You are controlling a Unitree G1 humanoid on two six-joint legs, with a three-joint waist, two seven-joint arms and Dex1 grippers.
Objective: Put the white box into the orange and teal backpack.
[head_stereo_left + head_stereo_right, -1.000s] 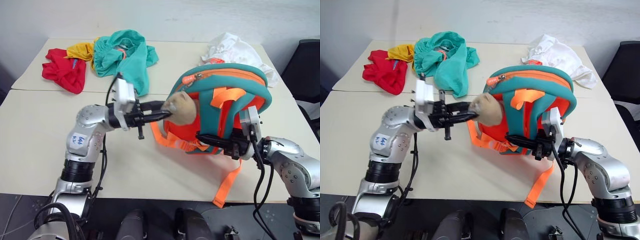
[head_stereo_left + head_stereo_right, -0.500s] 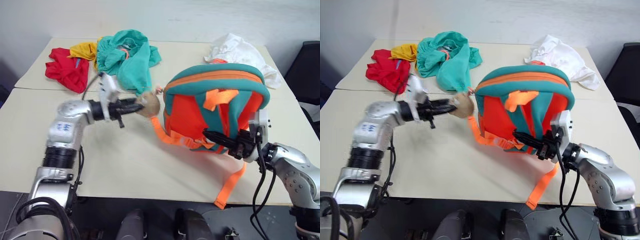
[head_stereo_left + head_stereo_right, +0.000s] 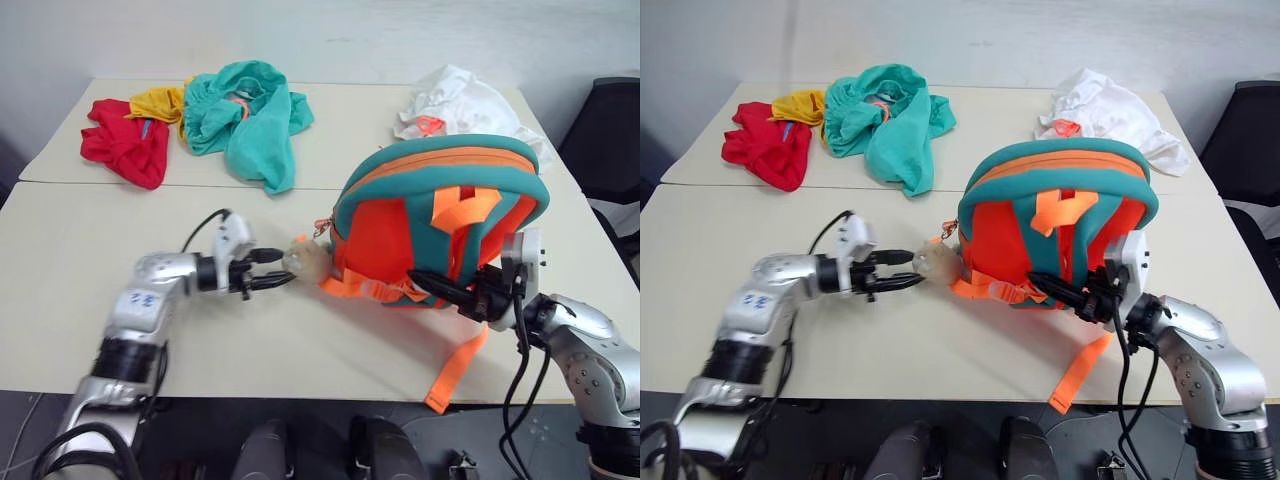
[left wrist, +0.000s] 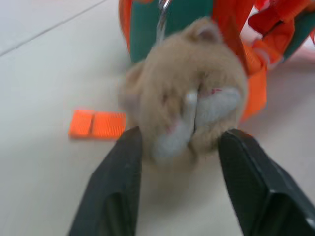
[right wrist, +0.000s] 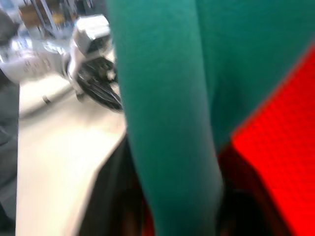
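The orange and teal backpack (image 3: 440, 215) stands upright on the table (image 3: 60, 260), straps facing me. Its tan plush animal (image 3: 305, 258) hangs by its chain at its left side. My left gripper (image 3: 287, 268) is low over the table with its fingers (image 4: 120, 182) open on either side of the plush (image 4: 192, 103). At the backpack's lower front, my right gripper (image 3: 420, 280) is open with a teal strap (image 5: 167, 123) running between its fingers. The white box is out of view.
At the table's far side lie a teal garment (image 3: 245, 115), a red cloth (image 3: 125, 140), a yellow cloth (image 3: 160, 100) and a white cloth bag (image 3: 455, 100). One orange strap (image 3: 455, 370) trails over the front edge. A black chair (image 3: 610, 140) stands on the right.
The backpack has tipped and turned a little on the table. My left gripper sank and let go of the plush. The right gripper's fingers have parted.
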